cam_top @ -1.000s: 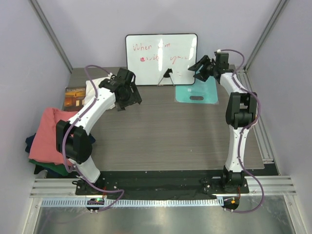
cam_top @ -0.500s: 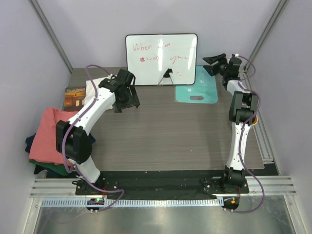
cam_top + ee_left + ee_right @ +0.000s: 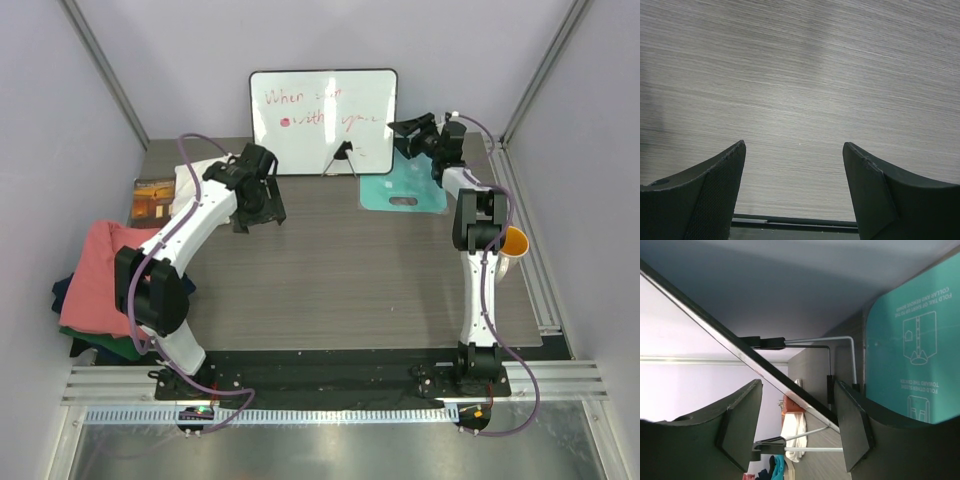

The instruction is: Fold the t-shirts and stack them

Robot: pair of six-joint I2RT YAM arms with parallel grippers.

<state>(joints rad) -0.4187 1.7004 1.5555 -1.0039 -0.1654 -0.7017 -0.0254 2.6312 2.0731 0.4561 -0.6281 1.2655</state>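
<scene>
Fingers of the left gripper (image 3: 794, 145) and the right gripper (image 3: 797, 382) are spread wide, closed on nothing. Far left of the whiteboard (image 3: 322, 120), nearer the arm bases, the t-shirts lie heaped at the bench (image 3: 330, 270) edge: the salmon-pink one (image 3: 95, 270) on top, navy (image 3: 62, 290) and dark green (image 3: 95, 345) beneath. White cloth (image 3: 200, 168), probably the white shirt, shows just left of the whiteboard. The left gripper hovers over bare bench in front of the whiteboard's left corner. The right gripper sits at the whiteboard's right edge, which crosses its gap in the wrist view; I cannot tell whether they touch. The teal mat (image 3: 405, 190) lies front-right of the whiteboard.

No shirt is spread out, so step 1, fetching a shirt, is still to do. Next, the right gripper needs to nudge the whiteboard a little further left; later, the left arm needs to swing to the heap, pinch 1 layer only, and draw it flat in front of the whiteboard.
</scene>
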